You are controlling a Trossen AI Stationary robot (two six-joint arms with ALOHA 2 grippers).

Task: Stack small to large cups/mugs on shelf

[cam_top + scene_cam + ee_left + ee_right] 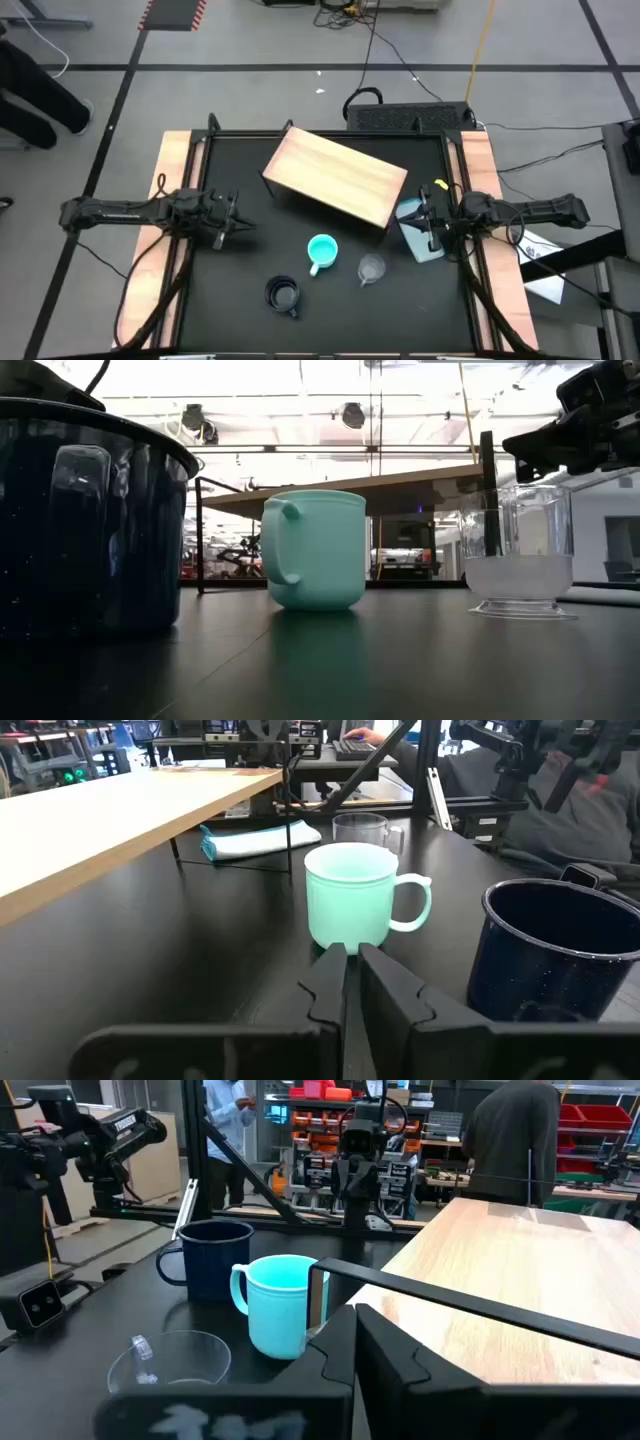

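The turquoise mug (321, 251) stands upright on the black tabletop, handle toward the near edge. The clear cup (371, 268) stands to its right and the black mug (283, 295) nearer the front; both are upright. The wooden shelf (335, 176) stands on dark legs at the far middle. My left gripper (243, 225) is shut and empty, left of the mugs; in its wrist view (350, 965) it points at the turquoise mug (352, 907). My right gripper (420, 218) is shut and empty, beside the shelf's right end, over the light-blue item.
A flat light-blue item (420, 232) lies at the table's right, partly under my right gripper. Wooden side strips (170, 190) border the tabletop. People stand in the room beyond the table (510, 1140).
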